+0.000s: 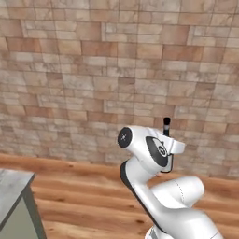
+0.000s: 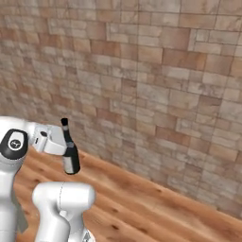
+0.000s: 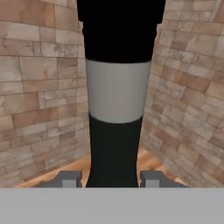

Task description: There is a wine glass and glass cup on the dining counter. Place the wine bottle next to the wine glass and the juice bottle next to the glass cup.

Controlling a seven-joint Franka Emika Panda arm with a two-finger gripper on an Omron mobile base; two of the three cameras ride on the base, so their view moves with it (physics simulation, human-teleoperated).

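Dark glass sits clamped in my claw (image 3: pixel 111 178): the wine bottle (image 2: pixel 70 153) hangs at centre-left of the right base view, off the floor, before the brick wall (image 2: pixel 165 85). Carrying it, I'd judge slow base turns and a level wrist matter. Its long axis runs near-vertical, cap up, leaning slightly. Bench (image 1: pixel 11 191) corner shows lower left.
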